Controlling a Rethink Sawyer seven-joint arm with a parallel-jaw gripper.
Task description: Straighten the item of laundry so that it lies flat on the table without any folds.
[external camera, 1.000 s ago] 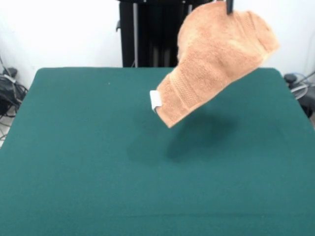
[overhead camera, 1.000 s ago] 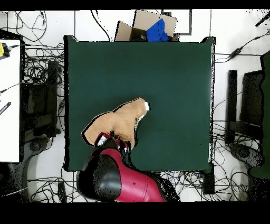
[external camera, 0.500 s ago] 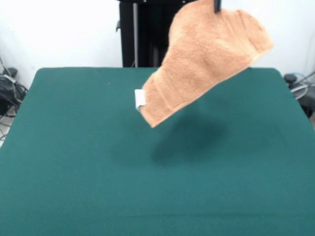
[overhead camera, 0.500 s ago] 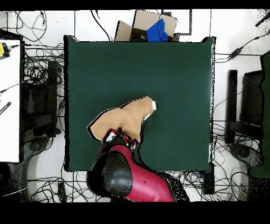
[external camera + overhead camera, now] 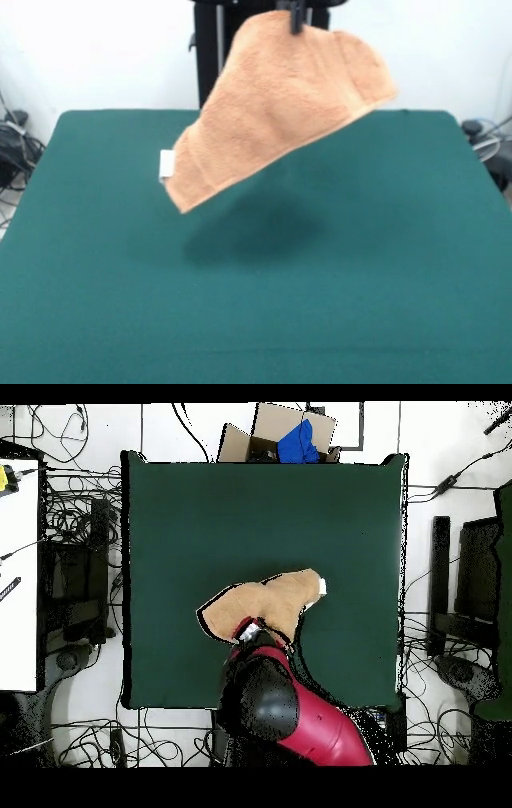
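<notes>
Hanging clear of the tabletop [image 5: 96, 320], the towel [image 5: 280, 112] is fully airborne: pinched at its top edge, it drapes down and out as a slanted sheet with the lowest corner pointing toward the camera-left side in the front view, and a dark shadow sits on the felt under it with no cloth touching. White tags [image 5: 166, 164] show at the low left edge. The pincer [image 5: 297, 18] is closed on the towel's upper edge near its middle; only its dark tips show at the top of the front view, so exact bite depth is hard to read. Key relation: the cloth lies straight below the pincer and trails off to one side of it, long axis running diagonally from the grip point down to the free corner. From overhead the towel [image 5: 265, 609] sits just beyond the red and black arm [image 5: 290, 719], over the middle of the tabletop, with open green felt on every side. My read: free corner should land first, then drag away along that diagonal to lay it out flat. Risk is the free corner tucking under on touchdown. Cables and boxes sit off the table edges, well apart.
</notes>
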